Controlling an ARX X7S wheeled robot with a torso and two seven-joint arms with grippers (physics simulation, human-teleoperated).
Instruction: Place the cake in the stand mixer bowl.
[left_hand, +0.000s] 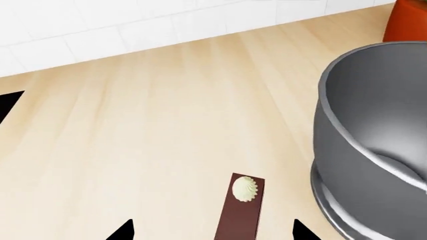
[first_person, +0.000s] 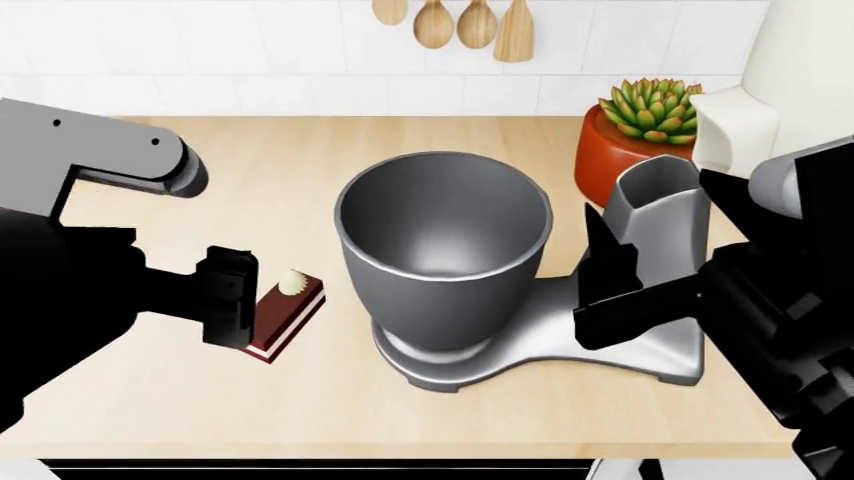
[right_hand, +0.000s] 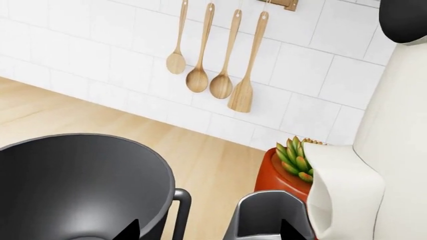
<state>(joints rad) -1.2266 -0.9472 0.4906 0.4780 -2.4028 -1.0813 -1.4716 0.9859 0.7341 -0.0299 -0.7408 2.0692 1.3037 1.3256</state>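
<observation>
The cake (first_person: 288, 310) is a small red-brown slice with a cream dollop, on the wooden counter (first_person: 240, 170) left of the stand mixer bowl (first_person: 443, 250). My left gripper (first_person: 247, 300) is open, level with the cake's left side. In the left wrist view the cake (left_hand: 241, 210) lies between the wide-apart fingertips of the left gripper (left_hand: 213, 226) without touching either, and the bowl (left_hand: 373, 150) stands beside it. My right gripper (first_person: 607, 280) is open and empty beside the mixer's upright column (first_person: 661, 215). In the right wrist view the right gripper (right_hand: 208, 231) looks over the bowl's rim (right_hand: 73, 145).
The bowl sits on a silver mixer base (first_person: 561, 350). A red-orange succulent pot (first_person: 614, 155) stands behind the mixer at the back right. Wooden spoons (first_person: 454, 22) hang on the tiled wall. A white appliance (first_person: 734, 125) is at the far right. The counter's front edge (first_person: 400, 455) is near.
</observation>
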